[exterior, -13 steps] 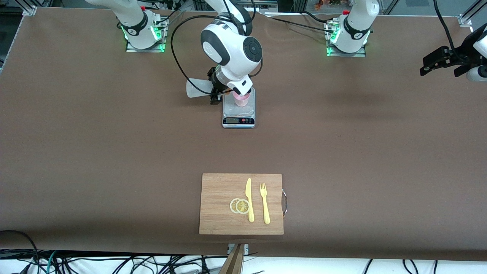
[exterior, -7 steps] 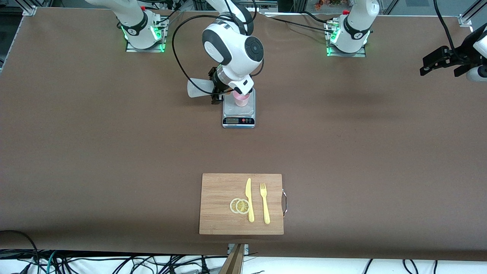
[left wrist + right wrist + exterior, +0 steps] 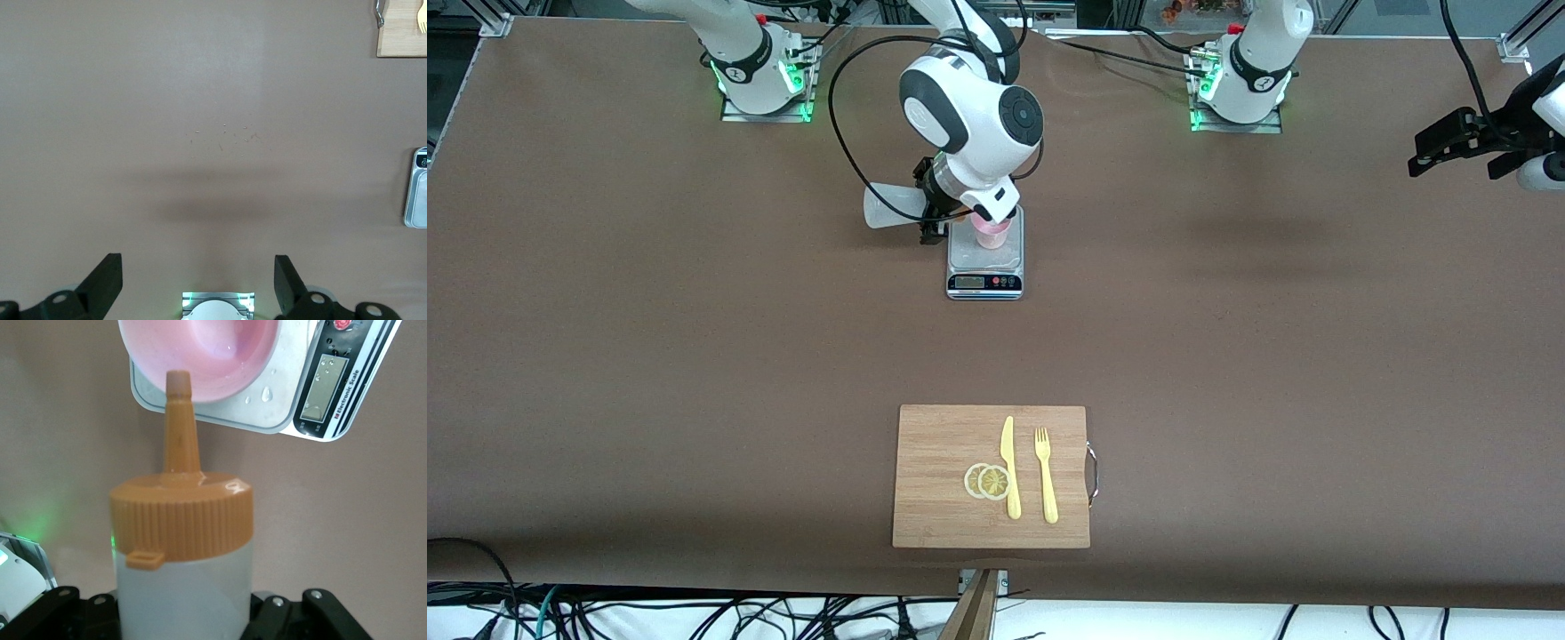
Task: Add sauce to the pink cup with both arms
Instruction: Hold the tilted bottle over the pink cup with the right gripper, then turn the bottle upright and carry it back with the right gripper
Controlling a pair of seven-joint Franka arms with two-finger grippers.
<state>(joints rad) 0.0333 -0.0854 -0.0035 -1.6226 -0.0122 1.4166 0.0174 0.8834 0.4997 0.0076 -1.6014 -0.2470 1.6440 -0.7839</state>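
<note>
My right gripper (image 3: 934, 212) is shut on the sauce bottle (image 3: 889, 206), a translucent whitish squeeze bottle held tipped on its side. In the right wrist view the gripper (image 3: 183, 617) clamps the bottle's body (image 3: 181, 580), and the orange nozzle (image 3: 179, 420) points over the rim of the pink cup (image 3: 213, 353). The pink cup (image 3: 992, 233) stands on the silver scale (image 3: 984, 267). I see no stream of sauce. My left gripper (image 3: 1427, 153) waits open and empty over the left arm's end of the table; its fingers (image 3: 103, 280) stand wide apart.
A few droplets lie on the scale platform (image 3: 267, 393). A wooden cutting board (image 3: 991, 476) with lemon slices (image 3: 987, 481), a yellow knife (image 3: 1009, 467) and a yellow fork (image 3: 1046, 473) lies nearer the front camera. The scale's edge (image 3: 419, 190) shows in the left wrist view.
The right arm's wrist has shifted very slightly, and the bottle stays tipped toward the cup. The left arm has not moved.
</note>
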